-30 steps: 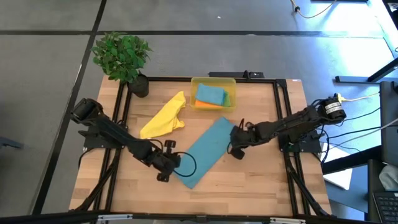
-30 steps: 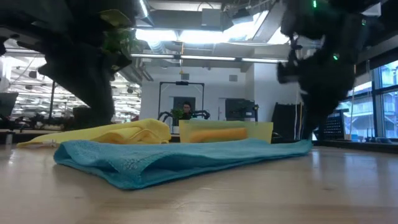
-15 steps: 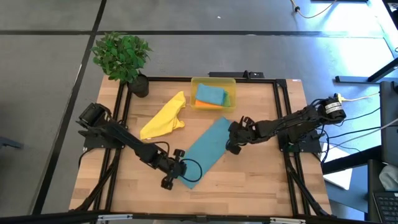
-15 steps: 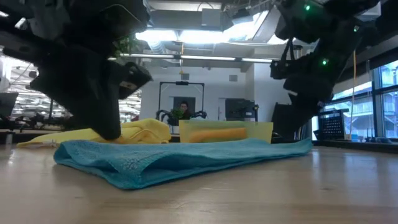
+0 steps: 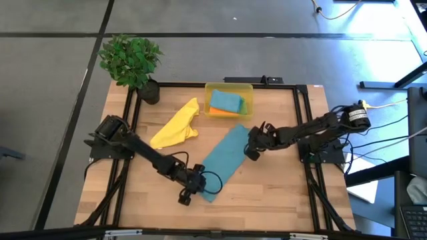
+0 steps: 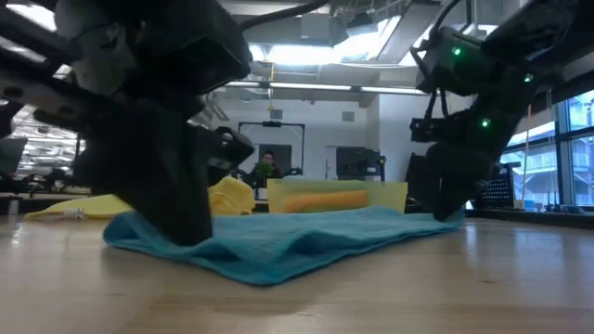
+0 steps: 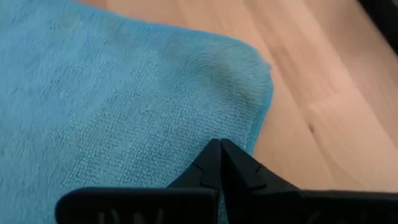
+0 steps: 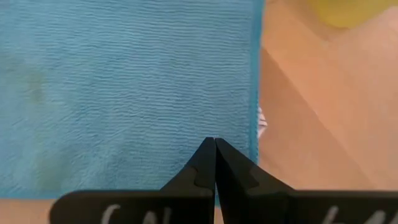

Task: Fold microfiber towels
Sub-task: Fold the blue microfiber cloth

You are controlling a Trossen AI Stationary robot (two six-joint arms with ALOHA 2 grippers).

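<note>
Both grippers, left [image 5: 194, 189] & right [image 5: 251, 150], shut and empty at the teal towel [image 5: 223, 160] ends; no grip yet, corner prob slips mid-fold.

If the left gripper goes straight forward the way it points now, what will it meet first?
Most likely the teal towel. The shut left gripper points across its corner, with bare table beyond the edge. How high the tips sit above the cloth is unclear.
</note>
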